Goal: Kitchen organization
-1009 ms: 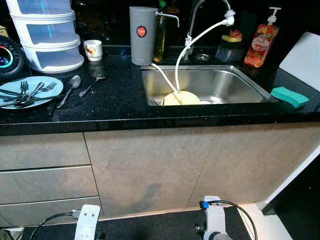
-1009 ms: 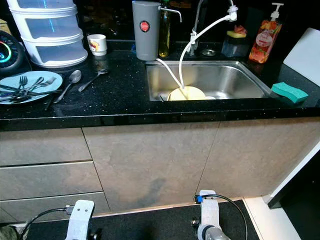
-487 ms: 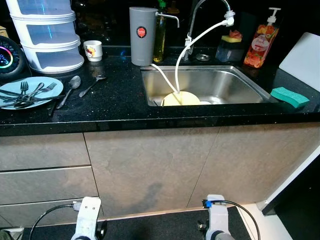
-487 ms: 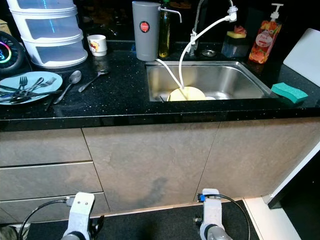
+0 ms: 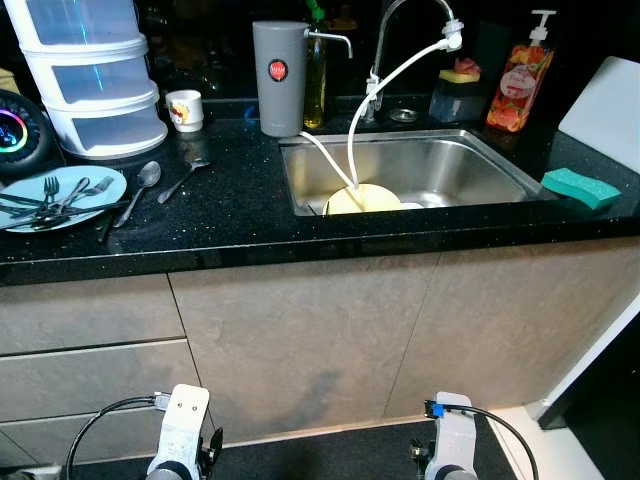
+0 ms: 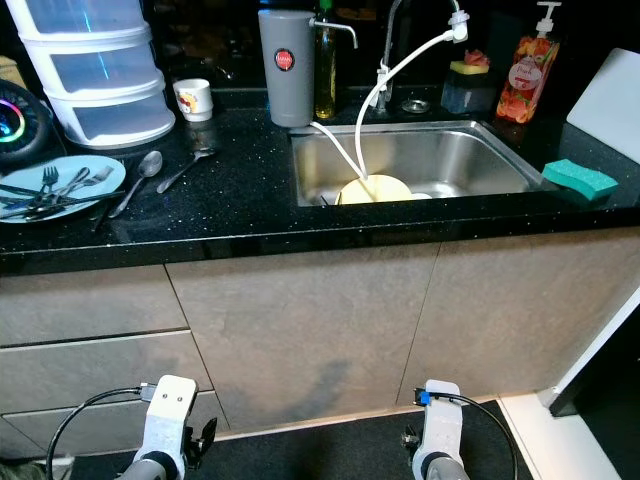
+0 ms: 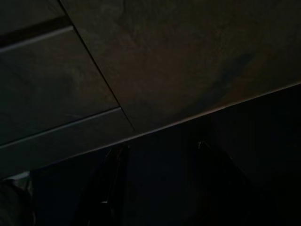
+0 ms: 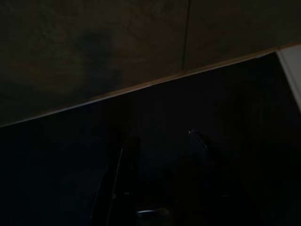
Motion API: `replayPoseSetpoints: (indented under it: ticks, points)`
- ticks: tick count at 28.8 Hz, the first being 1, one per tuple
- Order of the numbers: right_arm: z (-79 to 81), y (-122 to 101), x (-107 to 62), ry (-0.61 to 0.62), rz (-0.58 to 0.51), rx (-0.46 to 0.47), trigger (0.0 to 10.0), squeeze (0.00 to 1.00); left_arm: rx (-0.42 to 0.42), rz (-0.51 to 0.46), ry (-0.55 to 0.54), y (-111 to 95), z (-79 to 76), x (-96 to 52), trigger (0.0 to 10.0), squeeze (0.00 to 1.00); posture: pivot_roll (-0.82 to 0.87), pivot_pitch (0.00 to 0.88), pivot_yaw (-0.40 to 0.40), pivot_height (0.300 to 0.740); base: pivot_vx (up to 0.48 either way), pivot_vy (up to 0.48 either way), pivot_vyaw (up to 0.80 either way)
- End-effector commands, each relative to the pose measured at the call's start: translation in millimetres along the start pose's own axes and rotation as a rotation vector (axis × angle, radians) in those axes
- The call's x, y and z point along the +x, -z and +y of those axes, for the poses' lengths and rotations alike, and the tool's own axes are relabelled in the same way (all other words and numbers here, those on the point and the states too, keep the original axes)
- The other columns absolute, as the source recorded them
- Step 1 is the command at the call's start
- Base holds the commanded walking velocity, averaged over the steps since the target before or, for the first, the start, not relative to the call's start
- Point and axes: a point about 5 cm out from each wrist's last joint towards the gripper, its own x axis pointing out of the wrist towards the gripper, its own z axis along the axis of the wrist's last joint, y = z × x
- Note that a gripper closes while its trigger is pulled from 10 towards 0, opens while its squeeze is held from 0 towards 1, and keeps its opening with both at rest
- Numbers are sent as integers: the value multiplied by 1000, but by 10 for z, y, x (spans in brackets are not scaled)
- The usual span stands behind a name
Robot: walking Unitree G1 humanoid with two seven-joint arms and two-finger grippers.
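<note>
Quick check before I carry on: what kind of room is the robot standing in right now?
A home kitchen, most likely: a stainless sink with a faucet set in a black countertop, a light blue plate of forks and spoons, and a soap dispenser behind the sink.

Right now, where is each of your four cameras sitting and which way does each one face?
Left eye view: on the head, looking forward and down at the black countertop, the sink and the cabinet fronts; both wrists show at the bottom edge.
Right eye view: same head, same scene, shifted slightly sideways.
Left wrist view: low on the hanging left arm, looking along the left gripper at drawer fronts and dark floor.
Right wrist view: low on the right arm, looking along the right gripper at cabinet base and floor.
Both wrist views share the cabinet's bottom edge; both are very dark.
</note>
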Motion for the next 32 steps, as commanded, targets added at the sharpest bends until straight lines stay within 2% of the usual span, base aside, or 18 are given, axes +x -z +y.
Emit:
replayPoseSetpoints:
  ticks: [1, 6, 9, 10, 11, 13, 14, 15, 16, 19, 20, 21, 23, 24, 27, 29, 30, 32]
  points:
    - [-3, 98, -27, 9, 22, 24, 10000, 0, 5, 10, 6, 19, -1, 7, 10000, 0, 51, 63, 64, 740, 0, 0, 0]
    - [14, 39, -18, -21, 1, -13, 10000, 0, -24, -5, 14, 9, -6, -4, 10000, 0, 44, 68, 58, 740, 0, 0, 0]
    - [76, -114, 6, -85, -49, -32, 10000, 0, -5, -37, -16, -25, 29, -38, 10000, 0, 32, 71, 43, 740, 0, 0, 0]
    - [122, -247, 9, -120, -112, -41, 10000, 0, 4, -72, -42, -89, 64, -58, 10000, 0, 32, 71, 43, 740, 0, 0, 0]
    - [122, -247, 9, -120, -112, -41, 10000, 0, 4, -72, -42, -89, 64, -58, 10000, 0, 32, 71, 43, 740, 0, 0, 0]
    - [276, -623, -26, -230, -280, -24, 10000, 0, -28, -174, -84, -333, 150, -110, 10000, 0, 30, 72, 35, 740, 0, 0, 0]
    - [276, -623, -26, -230, -280, -24, 10000, 0, -28, -174, -84, -333, 150, -110, 10000, 0, 30, 72, 35, 740, 0, 0, 0]
    - [364, -830, -76, -299, -363, -15, 10000, 0, -34, -247, -103, -501, 206, -144, 10000, 0, 32, 71, 23, 740, 0, 0, 0]
    - [453, -1054, -151, -375, -443, -2, 10000, 0, 3, -341, -123, -728, 269, -189, 10000, 0, 36, 70, 14, 740, 0, 0, 0]
    - [582, -1465, -325, -491, -583, 17, 10000, 0, 80, -509, -149, -1173, 364, -293, 10000, 0, 35, 70, 10, 740, 0, 0, 0]
    - [599, -1543, -357, -505, -608, 21, 10000, 0, 90, -537, -149, -1257, 376, -315, 10000, 0, 35, 70, 10, 740, 0, 0, 0]
    - [599, -1543, -357, -505, -608, 21, 10000, 0, 90, -537, -149, -1257, 376, -315, 10000, 0, 35, 70, 10, 740, 0, 0, 0]
    - [676, -1779, -436, -537, -686, 29, 10000, 0, 115, -630, -145, -1518, 387, -391, 10000, 0, 38, 65, 1, 740, 0, 0, 0]
    - [676, -1779, -436, -537, -686, 29, 10000, 0, 115, -630, -145, -1518, 387, -391, 10000, 0, 38, 65, 1, 740, 0, 0, 0]
    - [784, -2074, -508, -531, -773, 36, 10000, 0, 93, -731, -176, -1836, 409, -492, 10000, 0, 43, 56, -3, 740, 0, 0, 0]
    - [803, -2131, -520, -525, -787, 39, 10000, 0, 90, -742, -187, -1893, 416, -507, 10000, 0, 43, 56, -3, 740, 0, 0, 0]
    - [850, -2254, -542, -504, -782, 1, 10000, 0, 83, -770, -227, -2049, 462, -551, 10000, 0, 50, 54, -12, 740, 0, 0, 0]
    - [863, -2287, -530, -487, -768, -16, 10000, 0, 89, -773, -239, -2099, 483, -560, 10000, 0, 55, 52, -16, 740, 0, 0, 0]
